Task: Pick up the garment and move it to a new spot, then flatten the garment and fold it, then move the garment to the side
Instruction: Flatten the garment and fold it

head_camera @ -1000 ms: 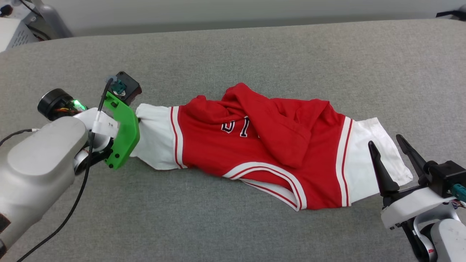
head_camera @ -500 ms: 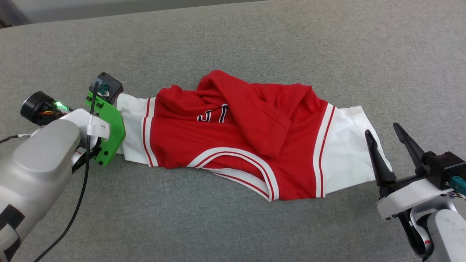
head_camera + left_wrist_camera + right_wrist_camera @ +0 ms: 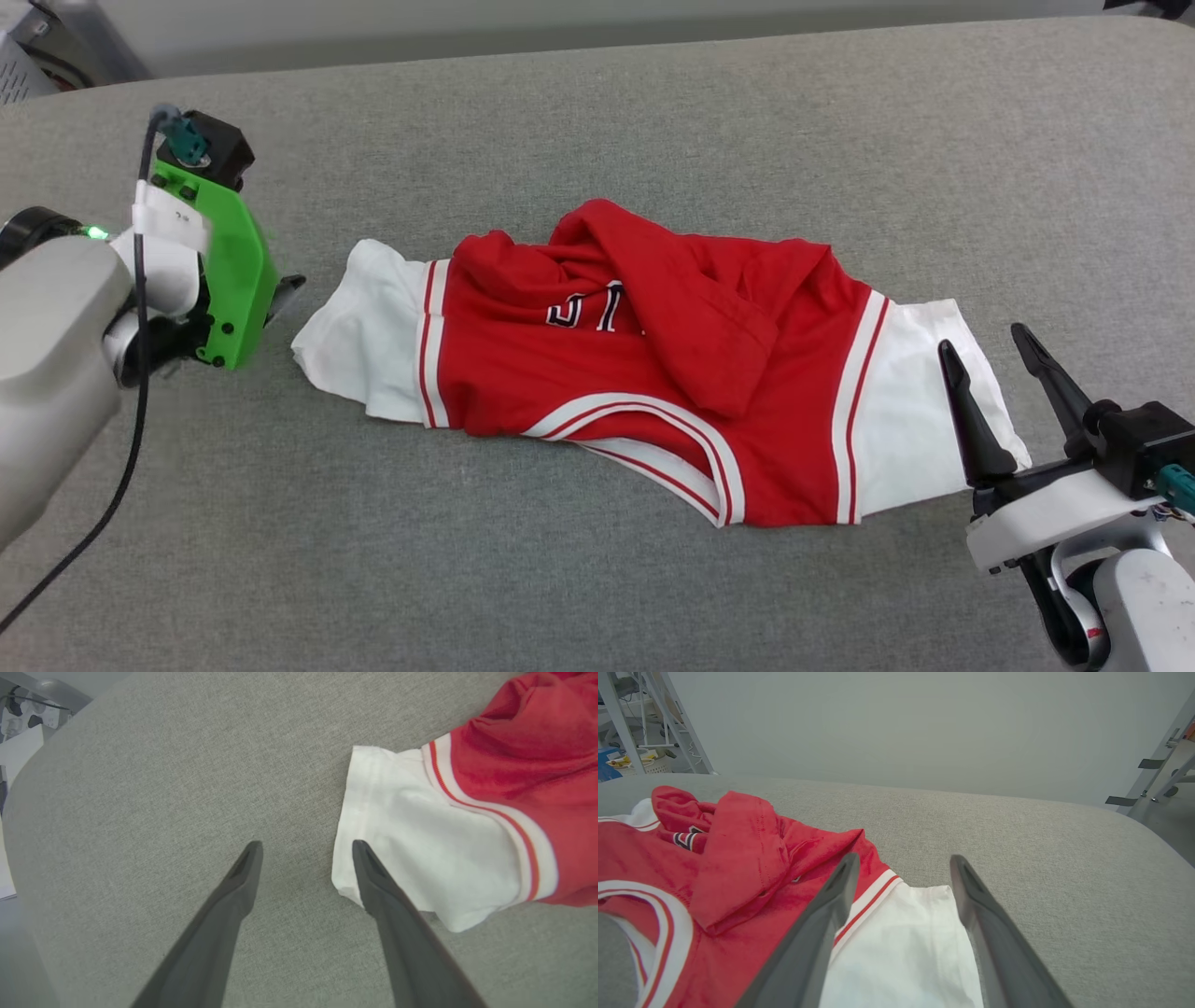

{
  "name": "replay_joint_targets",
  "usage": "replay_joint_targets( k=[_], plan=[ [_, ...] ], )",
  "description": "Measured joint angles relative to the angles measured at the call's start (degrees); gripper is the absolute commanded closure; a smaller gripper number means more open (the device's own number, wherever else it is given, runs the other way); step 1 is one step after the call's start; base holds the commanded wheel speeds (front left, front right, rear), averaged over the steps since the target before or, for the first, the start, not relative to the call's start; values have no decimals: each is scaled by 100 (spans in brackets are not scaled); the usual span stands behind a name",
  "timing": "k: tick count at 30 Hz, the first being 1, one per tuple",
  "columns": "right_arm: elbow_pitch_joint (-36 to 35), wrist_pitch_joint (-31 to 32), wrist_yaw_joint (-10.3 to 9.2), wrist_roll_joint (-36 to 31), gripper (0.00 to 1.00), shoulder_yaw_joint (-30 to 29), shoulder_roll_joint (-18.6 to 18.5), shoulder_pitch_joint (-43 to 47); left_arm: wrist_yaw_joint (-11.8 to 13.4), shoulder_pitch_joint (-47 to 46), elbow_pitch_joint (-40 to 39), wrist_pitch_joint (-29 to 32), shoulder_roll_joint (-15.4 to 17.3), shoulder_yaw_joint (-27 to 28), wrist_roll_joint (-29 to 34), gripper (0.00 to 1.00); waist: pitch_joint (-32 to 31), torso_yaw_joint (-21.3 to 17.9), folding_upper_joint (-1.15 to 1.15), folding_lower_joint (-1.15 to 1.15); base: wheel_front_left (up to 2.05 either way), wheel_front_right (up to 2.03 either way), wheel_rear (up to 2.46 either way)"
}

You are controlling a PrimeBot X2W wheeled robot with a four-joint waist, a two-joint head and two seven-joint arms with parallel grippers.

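- The red jersey T-shirt with white short sleeves is lying crumpled across the middle of the grey woven fabric surface, stretching from left to right.
- The left gripper is hovering just beside the left white sleeve, with its two long dark fingers standing wide apart and nothing between them.
- In the left wrist view, one fingertip is overlapping the cuff edge of that sleeve; whether it is touching the cloth cannot be told.
- The right gripper is sitting at the near right, its fingers likewise spread and gripping nothing.
- Its fingers are pointing out over the right white sleeve, whose outer edge is lying under them.
- The shirt's red body is bunching up at the far side, and a loose fold of red cloth is draping over the middle.
- That fold is partly covering a dark, white-edged number print.
- Red-and-white striped trim is running down each sleeve seam.
- A curved band of white and red trim is arching along the near edge.
- Both sleeves are lying fairly flat.
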Motion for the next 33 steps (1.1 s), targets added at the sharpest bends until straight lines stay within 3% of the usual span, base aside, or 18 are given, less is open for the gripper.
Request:
replay_joint_targets(
  k=[4, 8, 27, 28, 33],
  plan=[
    [-34, 1, 0, 0, 0, 7, 0, 13, 0, -129, -328, 687, 245, 5, -355, 0, -22, 46, 0, 0, 0, 0, 0],
    [-73, 2, 0, 0, 0, 41, 5, 12, 0, -136, -359, 1013, 272, 1, -668, 0, 63, 20, 0, 0, 0, 0, 0],
    [-18, -16, 0, 0, 0, 97, 56, -175, 8, 308, 34, 1373, 100, 122, -760, 0, 509, -284, 0, -1, 0, 0, 0],
    [-12, -18, 0, 0, 0, 92, 56, -176, 8, 330, 33, 1334, 100, 132, -755, 100, 503, -279, 0, -1, 0, 0, 0],
    [-3, -18, 0, -2, 0, 66, 26, -221, 8, 441, -45, 1087, 67, 133, -650, 100, 433, -239, 0, -1, 0, 0, 0]
  ],
)
